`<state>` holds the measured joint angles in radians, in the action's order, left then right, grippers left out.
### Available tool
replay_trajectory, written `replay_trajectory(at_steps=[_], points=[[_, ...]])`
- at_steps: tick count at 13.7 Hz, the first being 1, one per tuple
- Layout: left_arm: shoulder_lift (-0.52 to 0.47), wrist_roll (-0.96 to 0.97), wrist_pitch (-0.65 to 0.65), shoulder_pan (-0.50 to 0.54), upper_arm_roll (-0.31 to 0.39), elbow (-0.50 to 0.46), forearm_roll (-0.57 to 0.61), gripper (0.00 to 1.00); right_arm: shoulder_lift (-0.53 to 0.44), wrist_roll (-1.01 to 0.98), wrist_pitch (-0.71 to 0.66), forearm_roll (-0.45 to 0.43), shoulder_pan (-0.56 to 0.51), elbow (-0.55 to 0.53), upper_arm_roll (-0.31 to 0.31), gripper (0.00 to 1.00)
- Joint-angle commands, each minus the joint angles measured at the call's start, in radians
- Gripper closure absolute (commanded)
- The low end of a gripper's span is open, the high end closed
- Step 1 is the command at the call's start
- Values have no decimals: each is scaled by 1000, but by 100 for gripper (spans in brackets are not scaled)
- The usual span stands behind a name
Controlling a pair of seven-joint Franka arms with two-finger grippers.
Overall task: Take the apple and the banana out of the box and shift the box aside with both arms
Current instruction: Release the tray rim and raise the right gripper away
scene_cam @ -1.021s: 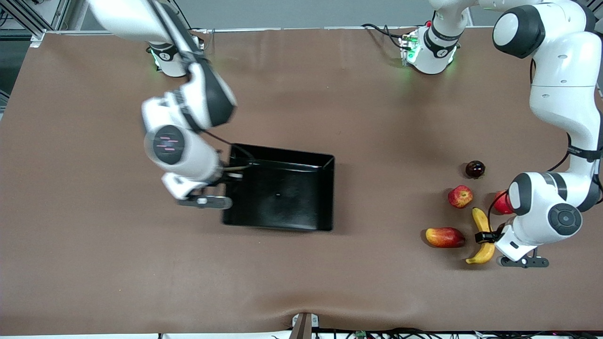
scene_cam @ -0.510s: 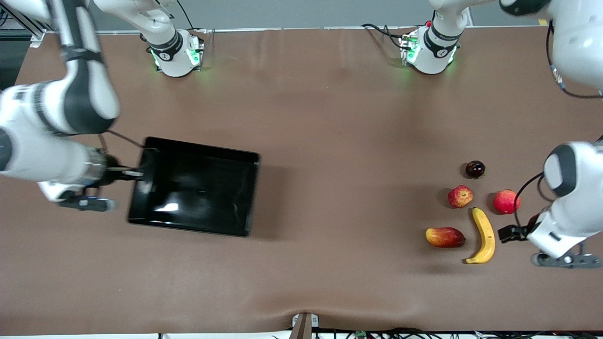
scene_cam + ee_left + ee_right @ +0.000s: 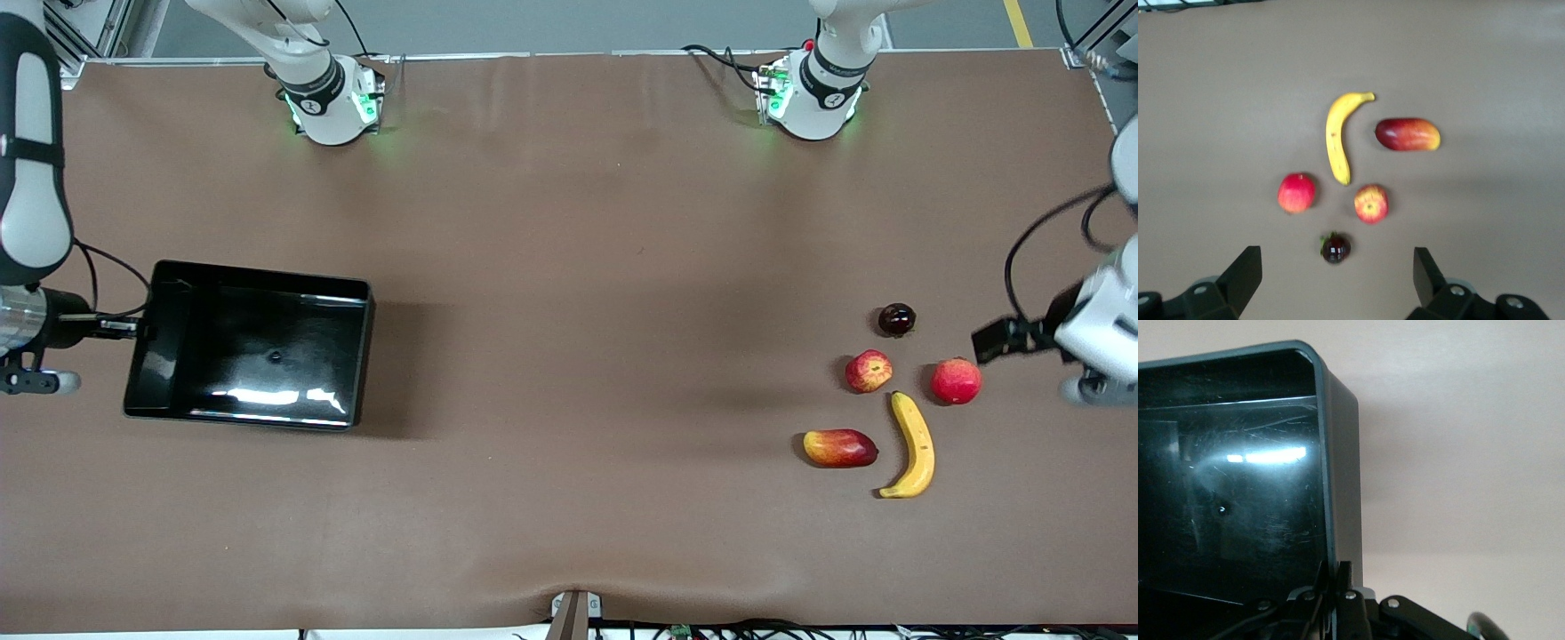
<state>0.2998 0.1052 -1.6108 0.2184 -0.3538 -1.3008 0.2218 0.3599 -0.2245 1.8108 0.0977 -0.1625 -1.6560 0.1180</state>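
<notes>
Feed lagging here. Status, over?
Right gripper clamped on box wall. Left gripper open above fruits; banana, apple untouched. Nothing blocking.

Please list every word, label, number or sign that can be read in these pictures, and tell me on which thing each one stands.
No text can be read anywhere.
Right arm's base: a small dark mark on the collar, too small to read.
Left arm's base: the same kind of mark, also too small to read.
Black box, banana, streaked apple and the other fruits: no labels or stickers visible.
</notes>
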Motion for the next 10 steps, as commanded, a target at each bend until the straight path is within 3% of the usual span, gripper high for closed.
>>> replay_trajectory(at_steps=[1,7,9,10], points=[[-114,14,45,7,-4,-63,-70,0,37,-132,135,-4,-116,-66,-26,100],[-321,21,34,-17,58,-274,-193,0,120,-208,197,5,-201,-74,-28,100],[-346,22,37,-109,151,-284,-196,0,134,-207,194,5,-201,-74,-28,100],[-347,22,41,-111,157,-287,-197,0,134,-207,185,5,-203,-73,-28,48]])
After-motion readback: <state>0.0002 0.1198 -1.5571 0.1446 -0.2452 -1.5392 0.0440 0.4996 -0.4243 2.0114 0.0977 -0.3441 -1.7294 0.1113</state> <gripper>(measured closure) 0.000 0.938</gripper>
